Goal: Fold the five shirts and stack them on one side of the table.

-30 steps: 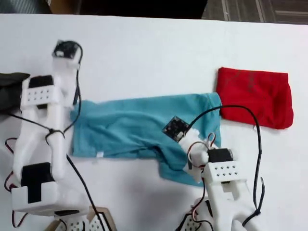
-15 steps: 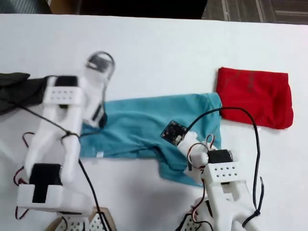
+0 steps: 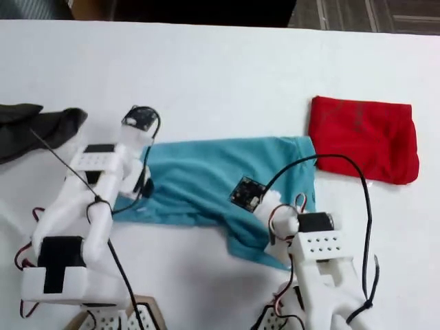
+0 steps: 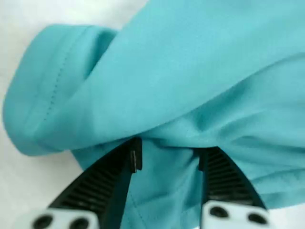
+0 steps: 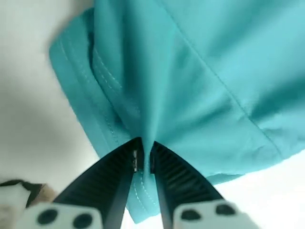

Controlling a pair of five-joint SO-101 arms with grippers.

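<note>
Two grippers, one garment. The teal shirt [image 3: 220, 172] lies spread across the middle of the desk [image 3: 227, 62], with an arm at each end.

The right gripper [image 5: 144, 151] is clamped on the hem, jaws almost together and a ridge of cloth standing up between them. I read that as an anchor, or a hold ready to carry the lower flap over.

The left gripper [image 4: 169, 156] sits at the shirt's other end with its jaws apart. Cloth bulges into the gap, but nothing looks squeezed. Just beside it the edge is rolled over on itself, so a fold seems to be under way there.

The red shirt [image 3: 364, 137] rests folded at the far right, just beside the teal one, and is likely the start of the stack. A dark cloth [image 3: 34, 127] lies at the left edge, probably next in line.

The high view gives the layout and the other pieces, though from up there the arms cover their own jaws. The wrist views settle that, and the right one adds the doubled, stitched hem in the grip.
</note>
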